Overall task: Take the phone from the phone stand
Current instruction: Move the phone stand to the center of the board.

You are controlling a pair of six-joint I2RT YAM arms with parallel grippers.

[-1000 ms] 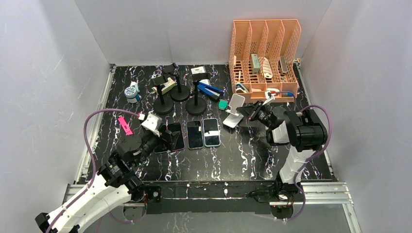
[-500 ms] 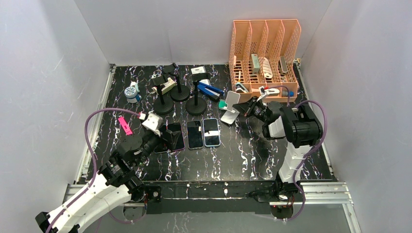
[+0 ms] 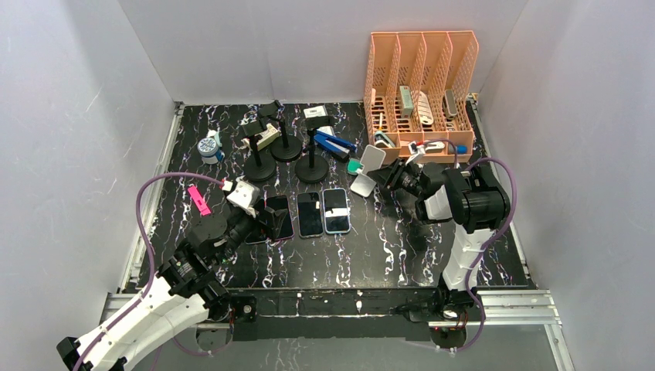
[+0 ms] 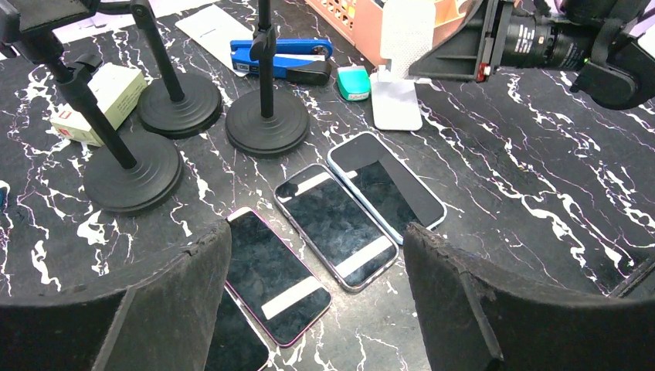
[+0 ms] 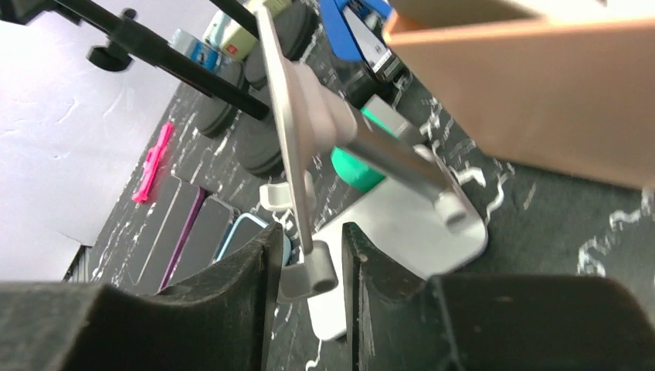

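Note:
The silver phone stand [image 3: 366, 171] holds no phone; it sits near the orange rack, also in the left wrist view [image 4: 398, 85]. My right gripper [image 3: 391, 178] is partly open around the stand's lower lip [image 5: 313, 270], with the back plate [image 5: 282, 116] rising in front of the camera. Several phones lie flat on the table: purple-edged [image 3: 278, 216], grey [image 3: 310, 214] and blue [image 3: 336, 210]. My left gripper [image 3: 266, 220] is open and empty, hovering over the near ends of the purple-edged [image 4: 274, 274] and grey [image 4: 336, 224] phones.
Three black pole stands with round bases [image 3: 311, 168] stand behind the phones. An orange file rack [image 3: 421, 93] is at the back right. A blue stapler [image 3: 334, 144], a teal object [image 3: 354, 165], a pink piece [image 3: 198, 199] and a tape roll [image 3: 207, 147] lie around.
My right gripper has moved slightly left and back with the phone stand, which still sits close to the rack's front. The left arm has barely moved.

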